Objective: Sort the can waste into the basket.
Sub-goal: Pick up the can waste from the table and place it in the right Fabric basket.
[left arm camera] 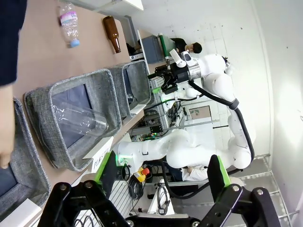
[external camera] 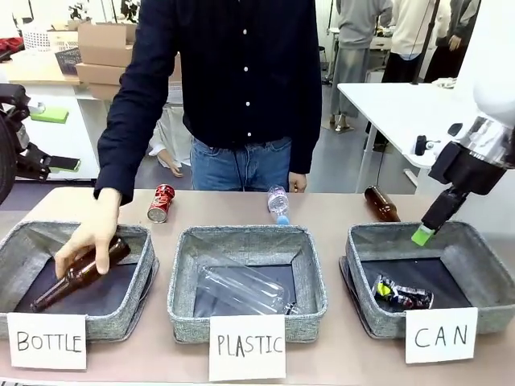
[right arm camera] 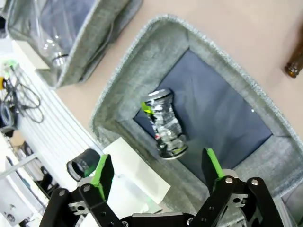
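Three baskets sit in a row at the near edge of the table (external camera: pixel 330 211). The left basket (external camera: pixel 16 249) holds a bottle (external camera: pixel 80 273) under a person's hand (external camera: pixel 88 237). The middle basket (external camera: pixel 249 235) holds a plastic bottle (external camera: pixel 241 289), and the right basket (external camera: pixel 483 249) a can (external camera: pixel 402 294). Behind them, left to right, lie a second can (external camera: pixel 161 203), a small bottle (external camera: pixel 278 203) and a far-right bottle (external camera: pixel 381 204).

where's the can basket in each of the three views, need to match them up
Front view: the CAN basket is at lower right, behind the white card reading CAN.
Left wrist view: CAN basket just above centre, small and tilted.
Right wrist view: CAN basket across the middle, seen from above.
Shared landmark: the brown bottle lying just outside it.
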`<state>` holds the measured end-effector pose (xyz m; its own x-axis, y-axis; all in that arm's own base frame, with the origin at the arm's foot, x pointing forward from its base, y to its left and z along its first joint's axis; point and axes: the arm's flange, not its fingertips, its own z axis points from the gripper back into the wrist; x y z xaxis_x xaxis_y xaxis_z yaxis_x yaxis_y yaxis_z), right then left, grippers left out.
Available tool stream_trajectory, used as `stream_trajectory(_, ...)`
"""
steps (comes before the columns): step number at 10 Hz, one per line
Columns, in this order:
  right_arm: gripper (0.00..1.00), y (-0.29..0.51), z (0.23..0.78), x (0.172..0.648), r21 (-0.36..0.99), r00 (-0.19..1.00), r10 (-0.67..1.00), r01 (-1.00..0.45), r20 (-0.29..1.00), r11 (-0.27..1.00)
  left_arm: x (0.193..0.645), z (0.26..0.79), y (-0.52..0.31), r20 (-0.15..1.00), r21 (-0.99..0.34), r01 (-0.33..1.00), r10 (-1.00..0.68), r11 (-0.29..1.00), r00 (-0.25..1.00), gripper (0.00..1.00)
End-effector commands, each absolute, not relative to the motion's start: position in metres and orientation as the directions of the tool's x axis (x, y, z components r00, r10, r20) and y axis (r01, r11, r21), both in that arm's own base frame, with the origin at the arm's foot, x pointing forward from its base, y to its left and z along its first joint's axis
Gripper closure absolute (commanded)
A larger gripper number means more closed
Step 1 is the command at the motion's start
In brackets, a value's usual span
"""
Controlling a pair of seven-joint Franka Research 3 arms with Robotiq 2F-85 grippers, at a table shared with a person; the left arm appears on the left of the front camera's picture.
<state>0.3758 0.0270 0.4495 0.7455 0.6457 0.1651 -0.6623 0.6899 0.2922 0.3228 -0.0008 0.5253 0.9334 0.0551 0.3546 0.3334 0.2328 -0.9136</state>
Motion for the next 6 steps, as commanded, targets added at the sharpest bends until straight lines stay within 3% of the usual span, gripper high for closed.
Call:
stream_trajectory(1,0.0,0.029,0.448,0.38,0.32,0.759,0.617,-0.649,0.208,0.691,0.323,0.526,-0.002,0.375,-0.911,0.356,0.059,0.21,0.925,0.0)
stream_trajectory(3,0.0,0.028,0.45,0.381,0.35,0.757,0.608,-0.651,0.238,0.674,0.323,0.526,-0.002,0.375,-0.911,0.356,0.059,0.21,0.925,0.0)
stream_trajectory(4,0.0,0.023,0.462,0.38,0.49,0.765,0.513,-0.644,0.389,0.588,0.323,0.526,-0.002,0.375,-0.911,0.356,0.059,0.21,0.925,0.0)
stream_trajectory(5,0.0,0.012,0.484,0.375,0.764,0.821,0.239,-0.571,0.519,0.301,0.323,0.526,-0.002,0.375,-0.911,0.356,0.059,0.21,0.925,0.0)
stream_trajectory(6,0.0,-0.005,0.496,0.372,0.879,0.879,0.016,-0.477,0.477,0.028,0.323,0.526,-0.002,0.375,-0.911,0.356,0.059,0.21,0.925,0.0)
